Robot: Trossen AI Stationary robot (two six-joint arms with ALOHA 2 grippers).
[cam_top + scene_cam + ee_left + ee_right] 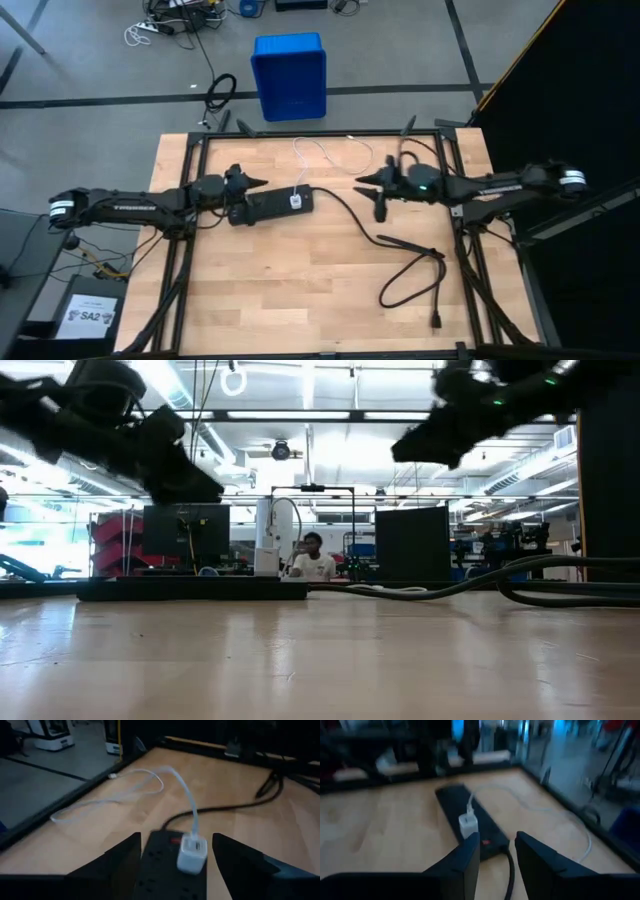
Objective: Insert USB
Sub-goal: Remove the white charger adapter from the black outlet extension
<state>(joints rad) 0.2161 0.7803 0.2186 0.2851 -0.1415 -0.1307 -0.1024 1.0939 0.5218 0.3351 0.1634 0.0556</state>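
A black power strip (pixel 268 206) lies on the wooden table, left of centre. A white charger block (pixel 296 202) stands plugged into its right end. The USB, a thin white cable (pixel 312 152), runs up out of the block (pixel 192 851), loops toward the far edge and lies slack on the table, ending in a small plug (pixel 114 776). My left gripper (pixel 258 181) hovers open above the strip's far side, with the block ahead between its fingers (pixel 176 839). My right gripper (pixel 360 181) hangs nearly closed right of the strip, facing it (pixel 497 842), with nothing between its fingers.
The strip's thick black cord (pixel 400 245) snakes right and loops near the table's front right, ending in a plug (pixel 437 322). A black metal frame (pixel 320 134) edges the table. A blue bin (pixel 290 75) stands on the floor beyond. A person (pixel 313 560) sits far behind.
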